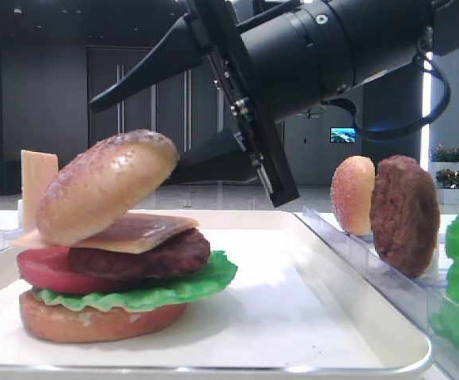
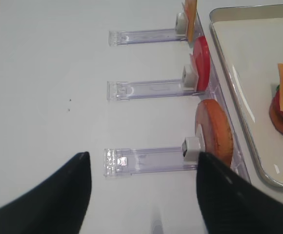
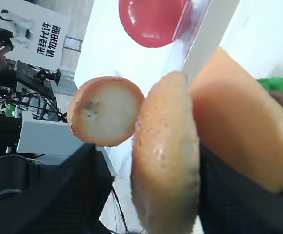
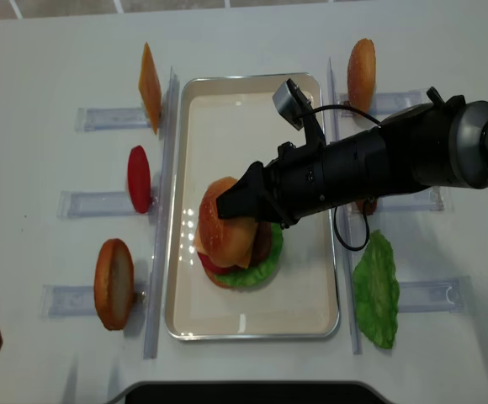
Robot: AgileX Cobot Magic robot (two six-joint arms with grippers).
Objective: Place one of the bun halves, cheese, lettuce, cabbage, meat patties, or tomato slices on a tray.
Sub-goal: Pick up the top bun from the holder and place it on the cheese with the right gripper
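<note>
Over the tray (image 4: pixel 311 324), the right arm reaches across, gripper (image 4: pixel 237 202) fingers spread around the tilted bun top (image 1: pixel 107 186) (resting on cheese (image 1: pixel 138 232)).

Only legible text: white sign (image 3: pixel 31 30) in right wrist view, dark Chinese characters, second line reading 请勿拍照; first line unclear.

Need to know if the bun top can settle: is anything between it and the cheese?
One finger of the right gripper, at the bun top's raised side. The bun top already rests tilted on the cheese, stacked on the tray; right gripper stands open around it.
</note>
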